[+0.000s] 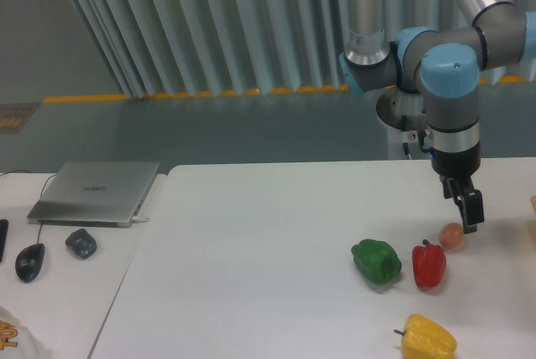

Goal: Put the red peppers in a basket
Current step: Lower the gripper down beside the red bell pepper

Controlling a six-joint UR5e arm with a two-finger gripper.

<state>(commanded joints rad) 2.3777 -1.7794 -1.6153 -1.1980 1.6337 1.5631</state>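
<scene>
Red glossy bell pepper [429,264] with a short dark stem stands upright on the white table [251,250], toward its right edge and a bit nearer the front than the middle. Nothing grips it. Green bell pepper [376,260] sits just beside it on the left, a small gap between them. Small round orange-pink ball [452,235] lies just behind and right of the red pepper, close, possibly touching; hard to tell at this angle. Yellow bell pepper [428,338] is near the front edge, in front of the red one and apart from it.

Grey-and-blue arm's black two-finger gripper [471,212] hangs pointing down, right above the ball's right side, fingertips well above it. Fingers read as one dark shape from here, so can't tell whether the claw is apart or together. It holds nothing.

On the separate white desk [50,292] at left: closed silver laptop [95,192] at the back, dark computer mouse [30,261] and a small grey lumpy object [81,243] in front of it.
</scene>
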